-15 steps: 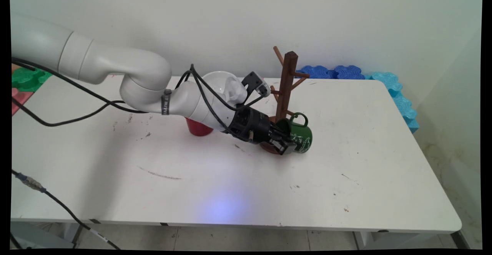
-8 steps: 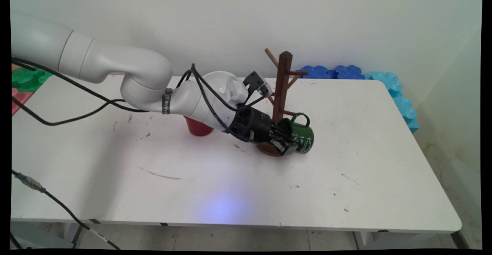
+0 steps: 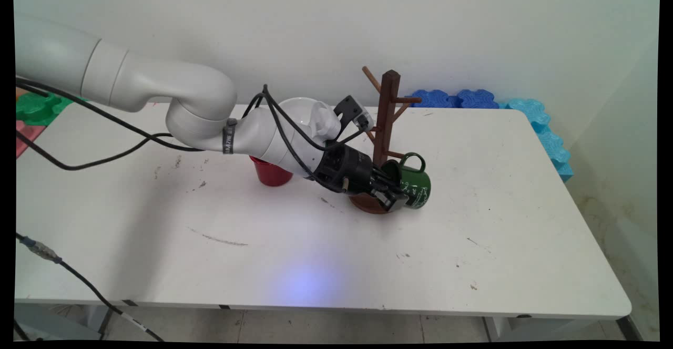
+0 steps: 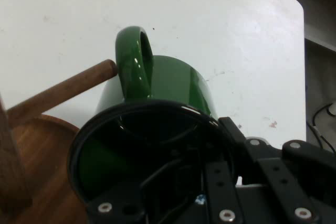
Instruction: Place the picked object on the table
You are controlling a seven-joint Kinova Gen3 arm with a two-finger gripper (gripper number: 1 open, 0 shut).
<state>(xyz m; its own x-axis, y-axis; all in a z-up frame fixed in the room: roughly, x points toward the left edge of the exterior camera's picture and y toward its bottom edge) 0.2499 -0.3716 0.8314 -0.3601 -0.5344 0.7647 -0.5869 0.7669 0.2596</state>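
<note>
My gripper (image 3: 393, 196) is shut on the rim of a green mug (image 3: 416, 186), one finger inside the mug and one outside. The mug lies tilted on its side, mouth toward the hand, handle (image 4: 134, 61) up. It sits right beside a brown wooden mug tree (image 3: 386, 123), over the edge of the tree's round base (image 3: 365, 205). In the hand view the green mug (image 4: 178, 85) fills the middle above the gripper (image 4: 210, 148), and the tip of a low peg (image 4: 58, 93) ends just beside the handle.
A red cup (image 3: 271, 173) stands on the table behind the arm's wrist. Blue foam tiles (image 3: 452, 98) and cyan ones (image 3: 547, 133) line the back right edge. Green and red tiles (image 3: 37, 107) lie at the far left. Black cables hang from the arm.
The gripper and green mug have crept slightly right and up. The mug tree has turned, its top has shifted left, and it now stands straighter.
</note>
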